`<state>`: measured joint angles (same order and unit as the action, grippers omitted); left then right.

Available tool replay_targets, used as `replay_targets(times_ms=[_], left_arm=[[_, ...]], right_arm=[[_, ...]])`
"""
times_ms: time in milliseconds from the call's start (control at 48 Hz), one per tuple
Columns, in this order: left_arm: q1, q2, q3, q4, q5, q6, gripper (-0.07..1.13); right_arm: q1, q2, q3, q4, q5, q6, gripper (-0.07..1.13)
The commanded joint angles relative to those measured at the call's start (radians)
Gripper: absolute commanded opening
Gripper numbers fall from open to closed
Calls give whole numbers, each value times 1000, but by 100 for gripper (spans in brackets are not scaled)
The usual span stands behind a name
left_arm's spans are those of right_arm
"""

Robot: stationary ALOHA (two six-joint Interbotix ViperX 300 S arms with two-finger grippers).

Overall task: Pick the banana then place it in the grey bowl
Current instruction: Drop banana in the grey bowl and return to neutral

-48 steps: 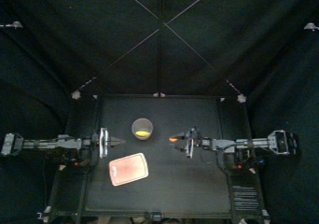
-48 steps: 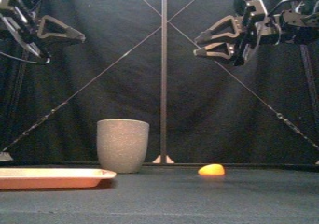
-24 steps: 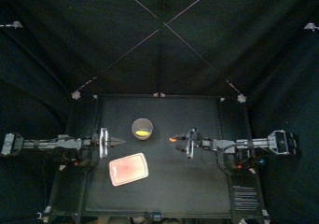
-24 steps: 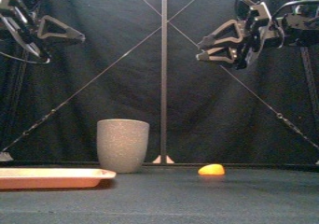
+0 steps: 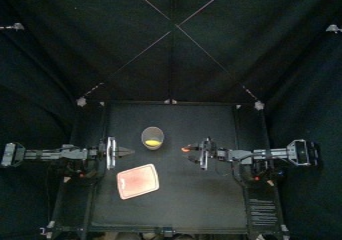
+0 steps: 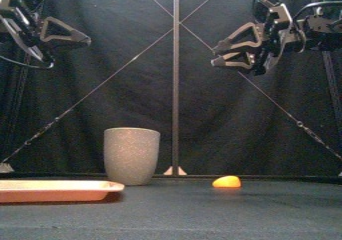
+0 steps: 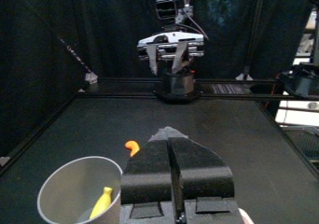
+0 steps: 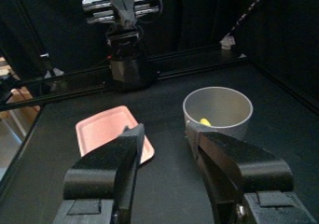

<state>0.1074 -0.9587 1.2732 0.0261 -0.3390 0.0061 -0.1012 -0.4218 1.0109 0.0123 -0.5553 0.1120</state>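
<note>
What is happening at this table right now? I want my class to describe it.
Nothing is being held. The yellow toy banana already lies inside the tall grey speckled cup. Both black arms are raised above the table: the left pincer is shut on nothing, the right pincer is open. A small orange toy sits on the table to the cup's right in the front view, and the flat pink tray lies nearer the front.
</note>
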Motion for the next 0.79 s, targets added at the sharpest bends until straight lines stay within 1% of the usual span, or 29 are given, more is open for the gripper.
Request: replay_targets(times_ms=[21, 792], left_arm=[[2, 2, -14, 3, -3, 0, 0], [2, 2, -5, 0, -3, 0, 0]], right_arm=[[-2, -9, -11, 0, -8, -2, 80], [2, -8, -2, 0, -8, -5, 80]])
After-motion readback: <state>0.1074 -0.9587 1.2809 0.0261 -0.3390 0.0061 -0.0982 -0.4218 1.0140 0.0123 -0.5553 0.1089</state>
